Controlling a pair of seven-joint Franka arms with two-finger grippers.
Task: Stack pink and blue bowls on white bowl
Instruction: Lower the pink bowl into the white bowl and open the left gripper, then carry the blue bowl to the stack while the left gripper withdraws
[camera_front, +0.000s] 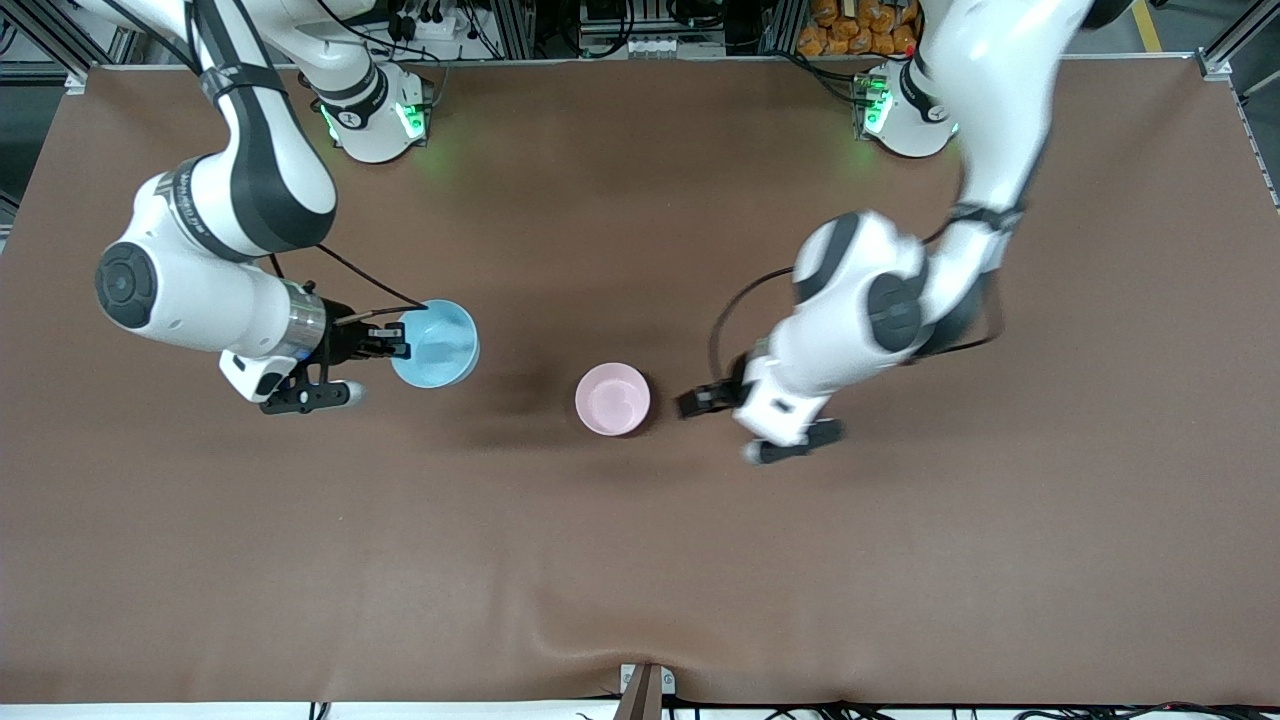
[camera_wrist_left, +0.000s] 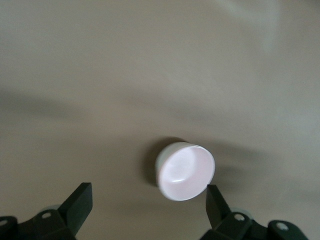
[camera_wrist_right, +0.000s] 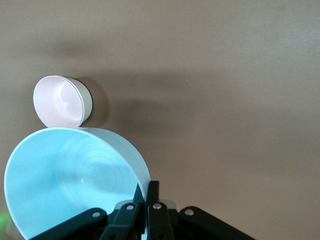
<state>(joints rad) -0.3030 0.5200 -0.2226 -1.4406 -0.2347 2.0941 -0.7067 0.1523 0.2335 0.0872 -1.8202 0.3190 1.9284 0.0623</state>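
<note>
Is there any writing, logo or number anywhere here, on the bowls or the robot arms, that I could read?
None can be read.
Pink bowl: plain, no marking.
Blue bowl, held in the right gripper: plain, no marking.
Left gripper, open beside the pink bowl: no legible label.
Arm bases: only green lights, no text.

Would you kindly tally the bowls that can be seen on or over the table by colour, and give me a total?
Pink bowl: 1, in the middle of the table, seated in a white-sided bowl.
Blue bowl: 1, held by its rim in the right gripper.
White bowl: 1, only its outer wall showing under the pink bowl.
Total: 3 bowls.
</note>
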